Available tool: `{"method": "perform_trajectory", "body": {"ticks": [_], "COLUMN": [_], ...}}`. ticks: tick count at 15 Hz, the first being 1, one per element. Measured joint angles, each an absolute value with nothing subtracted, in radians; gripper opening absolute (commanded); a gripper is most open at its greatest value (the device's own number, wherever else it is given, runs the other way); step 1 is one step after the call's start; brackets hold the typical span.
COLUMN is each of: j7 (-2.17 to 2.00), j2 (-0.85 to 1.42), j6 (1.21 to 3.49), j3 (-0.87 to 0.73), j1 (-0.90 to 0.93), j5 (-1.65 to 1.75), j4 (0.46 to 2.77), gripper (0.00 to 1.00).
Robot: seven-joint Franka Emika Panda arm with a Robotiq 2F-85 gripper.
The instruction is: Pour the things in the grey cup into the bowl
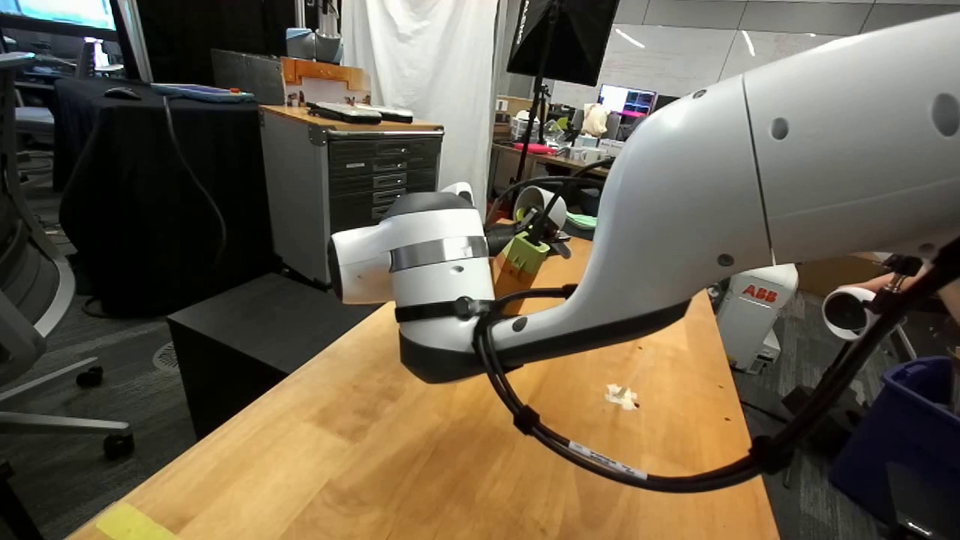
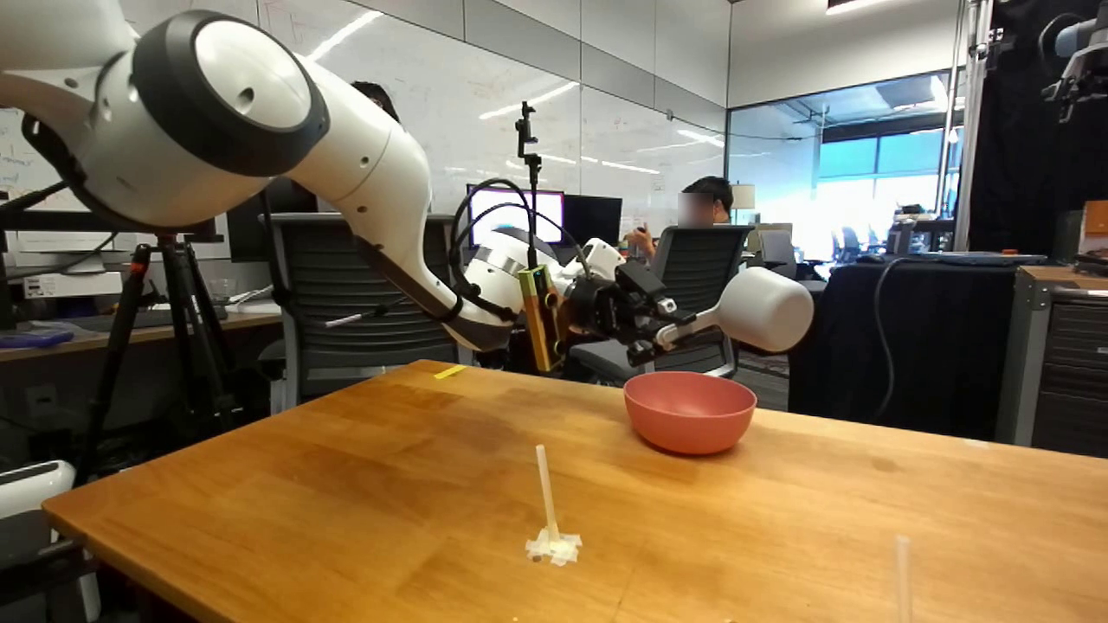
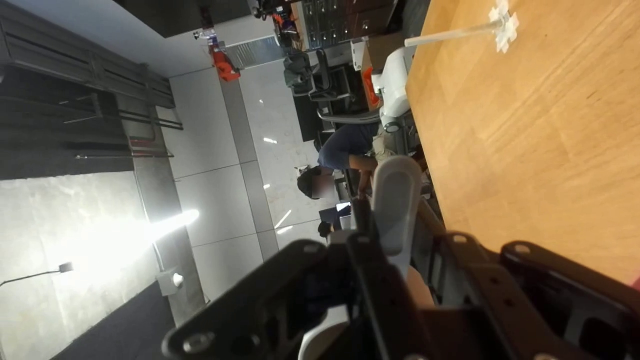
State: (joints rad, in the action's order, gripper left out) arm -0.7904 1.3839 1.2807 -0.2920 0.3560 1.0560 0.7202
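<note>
The scene lies on its side, with the table (image 3: 540, 140) filling the right and a glowing ceiling light (image 3: 177, 222) at the left. Dark and blurred at the bottom, the gripper (image 3: 397, 245) clasps the pale handle (image 3: 397, 200) of the grey cup (image 3: 325, 327); the cup's curved rim shows only in part at the bottom edge, its contents hidden. A pink-red sliver of the bowl (image 3: 637, 284) shows at the right edge. Near the top, a pale stick (image 3: 450, 36) juts from white tape (image 3: 507, 31) on the table. Past the table's edge are a person (image 3: 347, 147) in dark blue and a white machine (image 3: 397, 87).
</note>
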Motion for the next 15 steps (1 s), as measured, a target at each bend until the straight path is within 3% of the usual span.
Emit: {"method": "perform_trajectory", "body": {"ticks": [15], "j7": [-0.79], "j2": [1.411], "j6": [1.245], "j3": [-0.318], "j1": [0.366], "j5": [1.078], "j4": [0.683], "gripper": [0.07]}}
